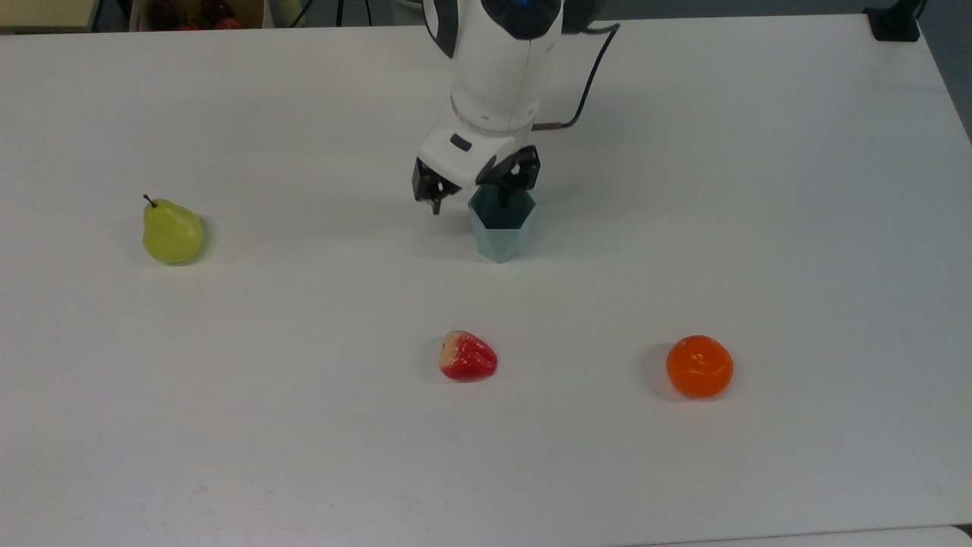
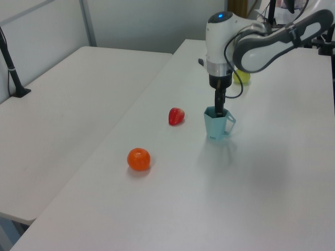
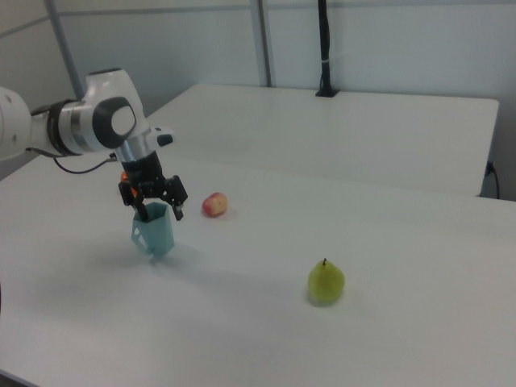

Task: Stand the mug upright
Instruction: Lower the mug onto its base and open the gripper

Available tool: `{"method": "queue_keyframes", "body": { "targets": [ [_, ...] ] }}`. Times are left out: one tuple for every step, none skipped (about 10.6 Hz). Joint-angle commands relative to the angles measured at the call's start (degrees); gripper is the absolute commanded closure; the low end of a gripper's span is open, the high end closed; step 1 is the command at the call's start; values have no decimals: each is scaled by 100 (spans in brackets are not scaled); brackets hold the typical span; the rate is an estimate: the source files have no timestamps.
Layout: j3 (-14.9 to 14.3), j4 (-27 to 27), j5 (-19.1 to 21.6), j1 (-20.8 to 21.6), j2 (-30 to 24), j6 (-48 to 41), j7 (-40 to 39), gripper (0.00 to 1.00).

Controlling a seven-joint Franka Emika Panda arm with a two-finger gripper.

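White table [image 1: 759, 190], mug [image 1: 500, 228] upright at centre, gripper [image 1: 468, 199] spread open over its rim, pear [image 1: 171, 232] at nine o'clock, strawberry [image 1: 468, 356] at six, orange [image 1: 699, 366] at four, grey wall panels [image 3: 363, 40] behind

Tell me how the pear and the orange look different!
The pear is yellow-green, while the orange is bright orange. The pear narrows toward one end and has a little dark stem; the orange is round and shows no stem. In the top view the pear sits far on the top view's left, and the orange sits lower on the top view's right. Both rest alone on the white table.
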Motion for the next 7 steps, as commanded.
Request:
{"method": "queue_keyframes", "body": {
  "targets": [
    [-37, -75, 137, -147, -890, -858, -124, 0],
    [-37, -75, 146, -279, -1163, -1077, -124, 0],
    [-37, -92, 268, -384, -1444, -1175, -115, 0],
    [-63, -84, 626, -551, -1708, -1376, -19, 0],
    [-89, -84, 839, -753, -1972, -1544, 25, 0],
    [-124, -84, 858, -833, -2113, -1833, 26, 0],
    [-185, -49, 858, -886, -2193, -1879, 26, 0]
  ]
}}
